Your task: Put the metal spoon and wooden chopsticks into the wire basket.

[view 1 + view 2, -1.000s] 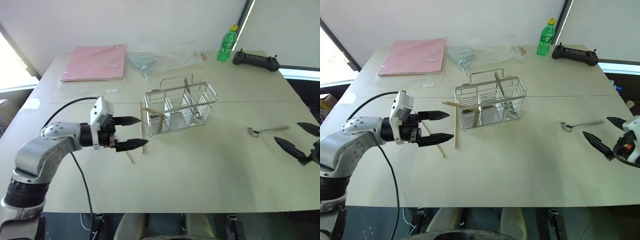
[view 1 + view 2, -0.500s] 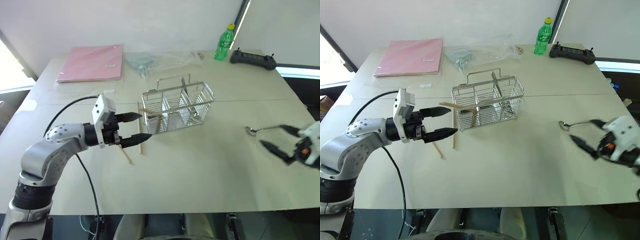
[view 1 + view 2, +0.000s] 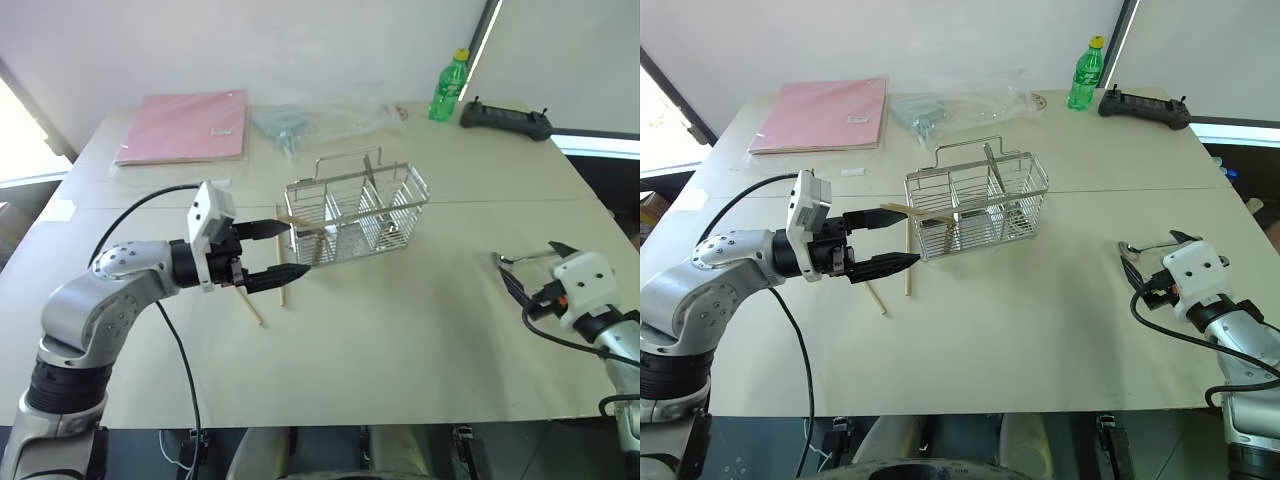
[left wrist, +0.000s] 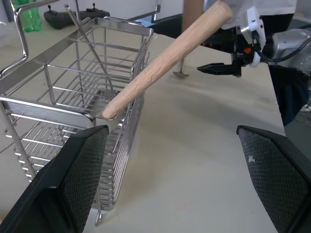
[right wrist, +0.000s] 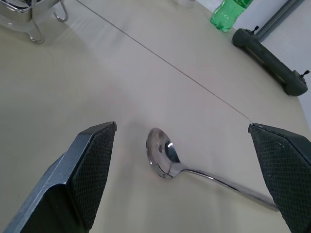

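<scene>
On the desk (image 3: 400, 330) we see the wire basket (image 3: 357, 217) near centre, one of the wooden chopsticks (image 3: 296, 224) propped on its rim, others lying at its 8 o'clock; our left gripper (image 3: 278, 252) hovers there, jaws wide, empty; our right gripper (image 5: 180, 179) straddles the metal spoon (image 5: 167, 158), jaws wide, unclosed

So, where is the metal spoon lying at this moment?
In the left eye view the metal spoon lies on the table's right side, between the open right gripper's fingers, far right of the wire basket.
</scene>
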